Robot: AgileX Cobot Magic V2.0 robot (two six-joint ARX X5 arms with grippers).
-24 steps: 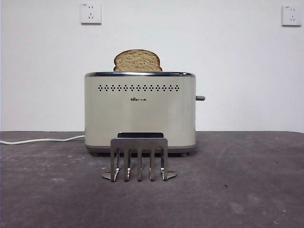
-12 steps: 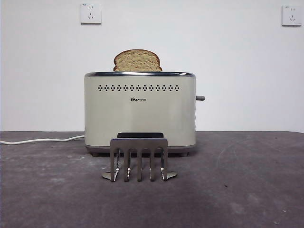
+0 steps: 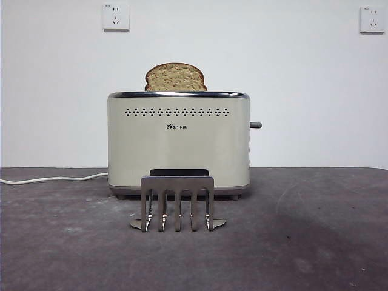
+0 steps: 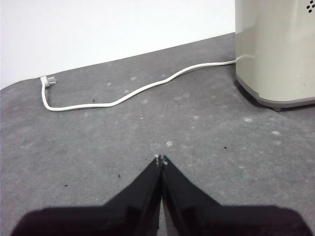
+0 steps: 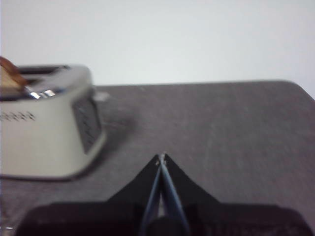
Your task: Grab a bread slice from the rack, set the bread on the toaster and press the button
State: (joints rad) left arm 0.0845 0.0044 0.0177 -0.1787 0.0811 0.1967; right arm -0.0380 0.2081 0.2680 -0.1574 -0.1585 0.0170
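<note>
The slice of bread [image 3: 176, 77] stands in the toaster's top slot, its brown domed top showing above the chrome rim. The cream toaster [image 3: 179, 142] stands at the table's middle, with the dark button [image 3: 256, 125] sticking out of its right side. The empty metal rack [image 3: 177, 203] stands in front of it. My left gripper [image 4: 160, 160] is shut and empty above the table, beside the toaster [image 4: 275, 49] and apart from it. My right gripper [image 5: 161, 157] is shut and empty, off to the side of the toaster [image 5: 47, 123]; the bread's edge [image 5: 10, 73] shows there.
The toaster's white cord [image 3: 51, 179] runs left over the grey table; its plug [image 4: 47, 81] lies loose near the wall. Two wall sockets [image 3: 116, 17] sit high on the white wall. Neither arm shows in the front view.
</note>
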